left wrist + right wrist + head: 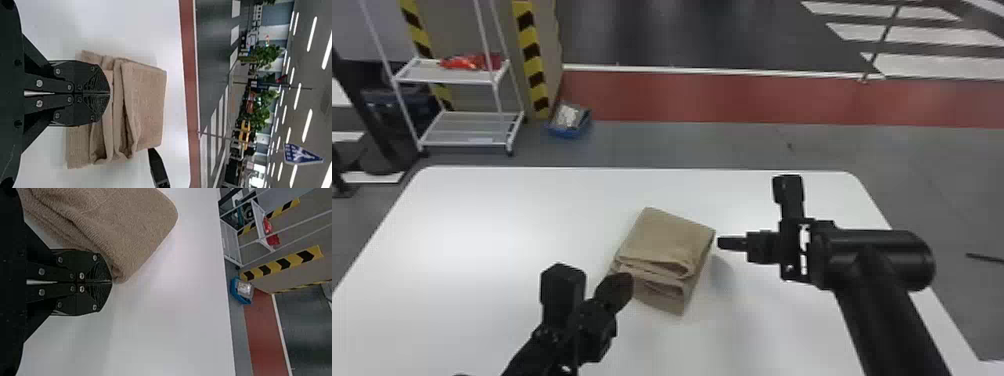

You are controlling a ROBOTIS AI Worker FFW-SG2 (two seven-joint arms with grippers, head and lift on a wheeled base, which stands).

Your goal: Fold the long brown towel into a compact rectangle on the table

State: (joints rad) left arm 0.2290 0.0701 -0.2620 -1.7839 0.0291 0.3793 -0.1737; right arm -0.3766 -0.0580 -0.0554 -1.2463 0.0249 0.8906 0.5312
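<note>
The brown towel (664, 240) lies folded into a thick, layered bundle just right of the middle of the head view, its far edge slanting and its loose folds facing the bottom of the frame. At its lower left corner is the left gripper (621, 284), clenched, with nothing seen between its fingers; whether it touches the cloth I cannot tell. Beside the towel's right edge is the right gripper (728, 243), also clenched and empty, its tips pointing left. Under them the white table (482, 220) spreads across the lower part of the frame. Beyond it, at upper left, stand a white shelf rack (467, 142) with a red item (464, 62) on its upper shelf and, just right, a blue bin (566, 132) on the floor.
</note>
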